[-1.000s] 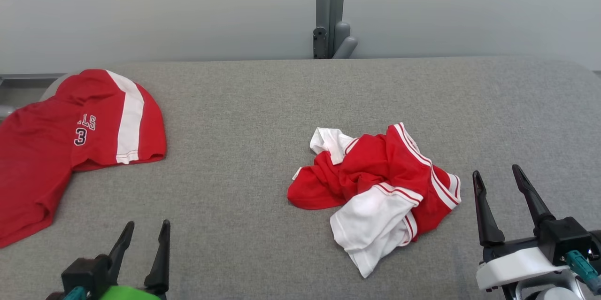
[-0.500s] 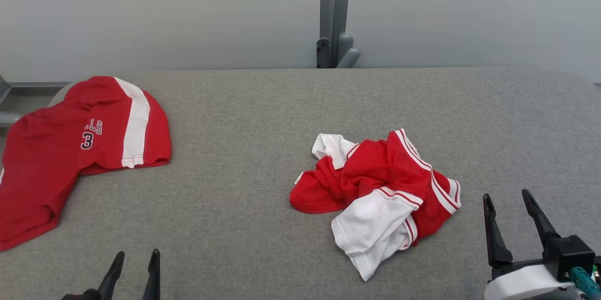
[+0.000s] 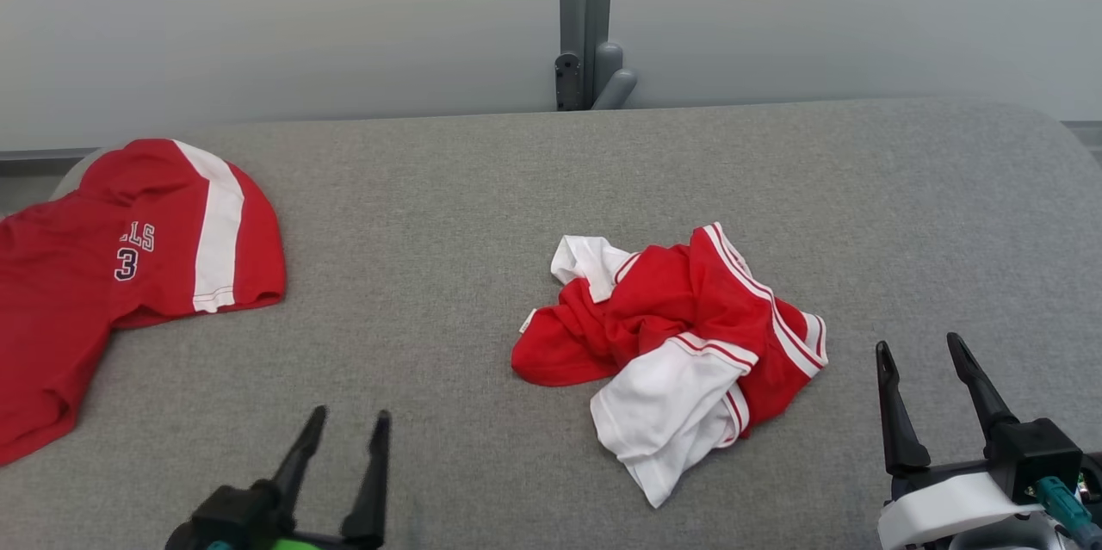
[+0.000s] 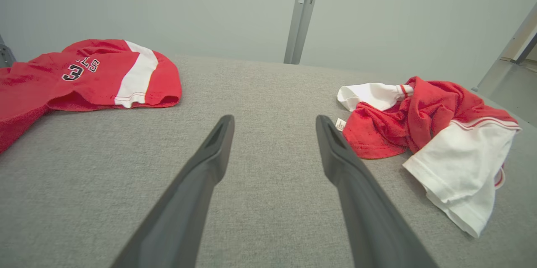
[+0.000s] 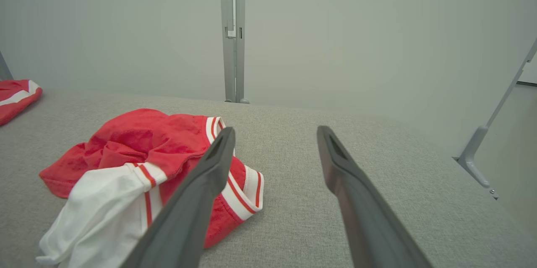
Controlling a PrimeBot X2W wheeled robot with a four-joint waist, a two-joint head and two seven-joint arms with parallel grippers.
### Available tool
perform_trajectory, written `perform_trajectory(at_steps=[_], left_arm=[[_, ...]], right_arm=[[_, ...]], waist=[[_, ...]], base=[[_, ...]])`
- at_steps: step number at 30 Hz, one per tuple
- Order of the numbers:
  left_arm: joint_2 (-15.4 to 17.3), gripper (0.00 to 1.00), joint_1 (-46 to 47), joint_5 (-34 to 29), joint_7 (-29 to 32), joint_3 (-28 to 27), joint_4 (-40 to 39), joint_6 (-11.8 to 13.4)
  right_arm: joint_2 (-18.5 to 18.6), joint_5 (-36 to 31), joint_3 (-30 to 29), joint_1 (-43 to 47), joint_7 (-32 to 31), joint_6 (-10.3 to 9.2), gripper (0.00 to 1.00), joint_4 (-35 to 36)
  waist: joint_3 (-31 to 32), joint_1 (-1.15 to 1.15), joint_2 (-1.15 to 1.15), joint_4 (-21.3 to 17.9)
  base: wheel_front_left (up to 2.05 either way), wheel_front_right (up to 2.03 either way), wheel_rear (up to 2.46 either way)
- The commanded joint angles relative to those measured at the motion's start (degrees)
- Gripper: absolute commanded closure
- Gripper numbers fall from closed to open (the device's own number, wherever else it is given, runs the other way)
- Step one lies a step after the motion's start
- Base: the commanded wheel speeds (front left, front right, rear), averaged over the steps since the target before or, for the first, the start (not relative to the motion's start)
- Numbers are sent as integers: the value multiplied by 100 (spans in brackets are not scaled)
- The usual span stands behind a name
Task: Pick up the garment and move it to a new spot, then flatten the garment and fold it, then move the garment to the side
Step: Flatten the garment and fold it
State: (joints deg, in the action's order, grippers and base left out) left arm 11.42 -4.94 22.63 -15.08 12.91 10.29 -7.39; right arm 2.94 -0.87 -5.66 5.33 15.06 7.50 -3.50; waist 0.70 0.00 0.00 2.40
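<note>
Showing the left hand (image 3: 351, 412) hovering over the near part of the counter (image 3: 448, 188), left of centre, with its two long dark fingers spread apart, pinching nothing, and tilting slightly toward the robot's right. Showing the right hand (image 3: 918, 342) hovering at the near right on a white-and-black wrist, fingers likewise spread and empty, tips tilting slightly toward the robot's left. Locating the garment (image 3: 671, 335) crumpled near the middle of the counter, between the two hands and nearer the right one, touching neither in the head view. Presenting it as red cloth with white panels and red-and-white striped trim, one white section spilling toward the near edge. Overlapping that striped trim with one finger in the right wrist view, contact there being impossible to judge. Depicting the counter as covered in grey woven fabric with rounded far corners, backed by a plain pale grey wall (image 3: 258, 16) and a grey upright post (image 3: 584, 8) rising behind the far edge. Including a red shirt (image 3: 129, 275) with a broad white stripe, lying at the far left, well apart from the garment and running past the head view's left edge. Displaying on that shirt dark, white-outlined lettering ending in "LS" above a numeral "3", the preceding letters being lost in a fold. Noting a small white tag (image 4: 340, 124) at the garment's red edge, its print being too small to read.
</note>
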Motion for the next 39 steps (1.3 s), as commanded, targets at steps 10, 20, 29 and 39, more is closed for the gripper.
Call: perform_trajectory(at_steps=[10, 20, 29, 39], left_arm=[[-354, 0, 1621, 66, 697, 2392, 192, -8], [-579, 0, 2357, 218, 1017, 3194, 848, -7], [-755, 0, 2995, -29, 1110, 3487, 1475, 47], [-808, 0, 3372, -161, 868, 3616, 2133, 265]], right_arm=[[2, 67, 158, -396, 18, -2, 0, 109], [-2, 210, 190, -604, 18, -2, 0, 116], [-1, 332, 232, -702, 18, -2, 0, 59], [-2, 425, 322, -701, 18, -2, 0, -70]], waist=[[-591, 0, 0, -510], [-927, 0, 0, -912], [-1110, 0, 0, -1098], [-1070, 0, 0, -1173]], base=[[0, 0, 0], [0, 0, 0], [0, 0, 0], [0, 0, 0]])
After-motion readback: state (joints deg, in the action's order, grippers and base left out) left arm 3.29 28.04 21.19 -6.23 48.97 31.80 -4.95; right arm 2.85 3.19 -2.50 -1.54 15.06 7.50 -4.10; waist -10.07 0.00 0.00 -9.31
